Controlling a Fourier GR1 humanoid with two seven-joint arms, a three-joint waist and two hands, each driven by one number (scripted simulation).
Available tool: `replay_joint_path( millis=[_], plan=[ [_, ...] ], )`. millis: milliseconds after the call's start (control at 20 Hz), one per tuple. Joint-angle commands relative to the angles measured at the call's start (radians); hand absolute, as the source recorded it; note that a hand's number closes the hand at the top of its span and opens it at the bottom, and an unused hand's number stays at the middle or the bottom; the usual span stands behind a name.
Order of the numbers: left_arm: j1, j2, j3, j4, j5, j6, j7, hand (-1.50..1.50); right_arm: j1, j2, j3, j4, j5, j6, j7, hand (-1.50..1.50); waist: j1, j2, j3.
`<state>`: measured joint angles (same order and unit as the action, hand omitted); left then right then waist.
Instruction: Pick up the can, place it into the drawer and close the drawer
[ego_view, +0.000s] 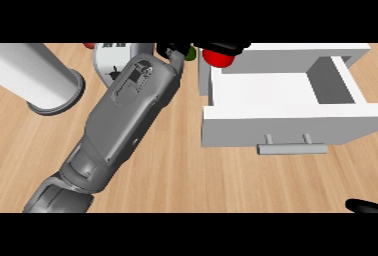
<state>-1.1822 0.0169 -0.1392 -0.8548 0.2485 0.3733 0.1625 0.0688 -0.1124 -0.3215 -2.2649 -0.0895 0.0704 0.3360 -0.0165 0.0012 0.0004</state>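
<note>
The red can (219, 59) hangs at the view's top edge, over the back left corner of the open white drawer (284, 122). My left hand (224, 47) is curled over the can's top; most of the hand is cut off by the upper edge. Its grey forearm (125, 110) runs diagonally up from the lower left. The drawer's inside is white and bare, and its grey handle (291, 148) faces me. Only a black tip of my right hand (362, 205) shows, at the lower right edge.
A large white and grey cylinder (40, 77) lies at the left. A white appliance (111, 57) stands behind the forearm. A small green thing (192, 52) peeks out beside the hand. The wooden counter (184, 170) stretches in front of the drawer.
</note>
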Motion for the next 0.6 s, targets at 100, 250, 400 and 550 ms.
replay_joint_path(
  millis=[100,250,400,550],
  plan=[
    [-0.182,-0.016,0.011,0.171,0.007,0.043,0.019,1.50,-0.055,-0.009,0.001,0.051,0.004,-0.009,-0.009,-1.50,-0.017,0.007,0.001],
    [-0.226,-0.017,-0.050,0.222,0.067,0.080,0.015,1.50,-0.066,-0.042,-0.036,0.059,-0.027,0.009,-0.008,-1.50,-0.033,0.008,0.001],
    [-0.288,-0.017,-0.033,0.298,0.052,0.055,0.016,1.50,-0.022,-0.006,-0.026,0.030,-0.022,-0.001,-0.014,-1.50,-0.030,0.007,0.001],
    [-0.334,-0.017,-0.064,0.358,0.130,0.077,0.001,1.50,-0.102,-0.039,-0.008,0.002,-0.030,-0.017,0.060,-1.50,-0.057,0.014,0.001]
  ],
)
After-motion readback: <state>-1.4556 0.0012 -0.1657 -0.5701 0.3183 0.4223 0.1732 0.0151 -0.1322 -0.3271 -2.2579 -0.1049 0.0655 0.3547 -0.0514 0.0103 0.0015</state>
